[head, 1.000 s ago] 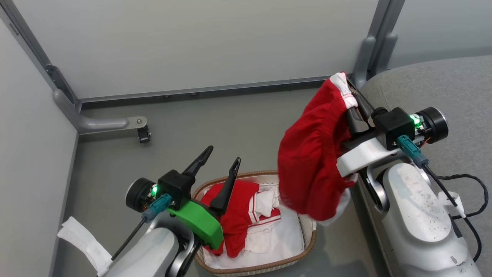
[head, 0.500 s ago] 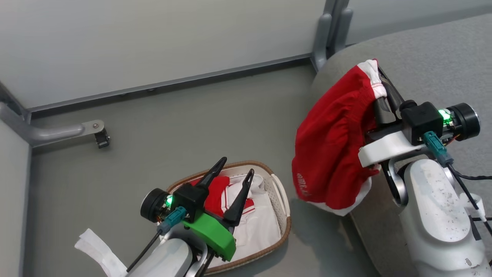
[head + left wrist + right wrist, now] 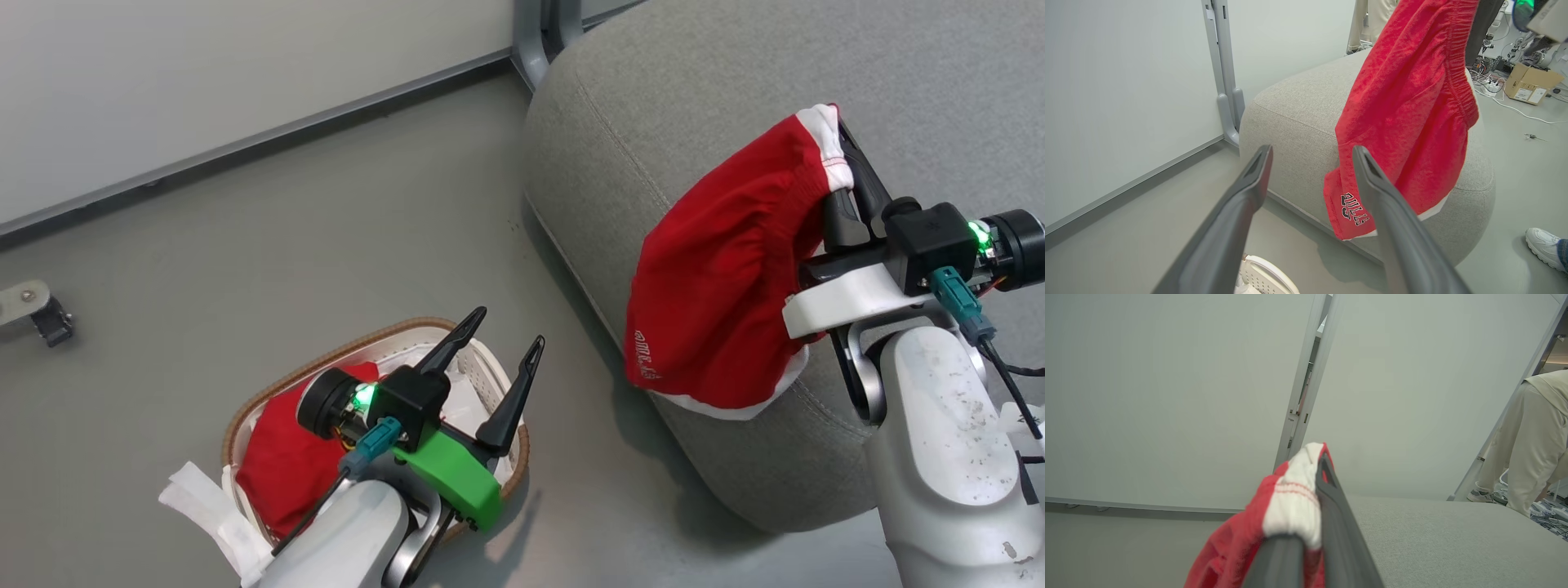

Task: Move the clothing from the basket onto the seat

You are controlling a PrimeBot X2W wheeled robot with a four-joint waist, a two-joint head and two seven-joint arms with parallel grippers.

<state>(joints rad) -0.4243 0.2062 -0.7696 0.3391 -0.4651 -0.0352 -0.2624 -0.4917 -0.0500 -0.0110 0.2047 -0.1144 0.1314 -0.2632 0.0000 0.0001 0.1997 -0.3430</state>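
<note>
Since a second ago the head camera has swung right, and the held red shorts have gone from above the basket to over the seat's near edge. Right gripper: long dark fingers pressed together, pinching the white ribbed, elasticated waistband with red stitch lines; soft terry-like cloth hangs bunched below it, with a white hem panel and small lettering near the hem. Large grey woven-fabric seat cushion: rounded corners, one stitched seam along the side. Left gripper: tapered fingers spread wide and holding nothing, poised over the oval cream perforated plastic basket with its brown woven-look rim. Basket stands on smooth grey floor, near the seat. A second crumpled red garment lies in it on white fabric. Right wrist view: a person in beige trousers beyond the seat.
</note>
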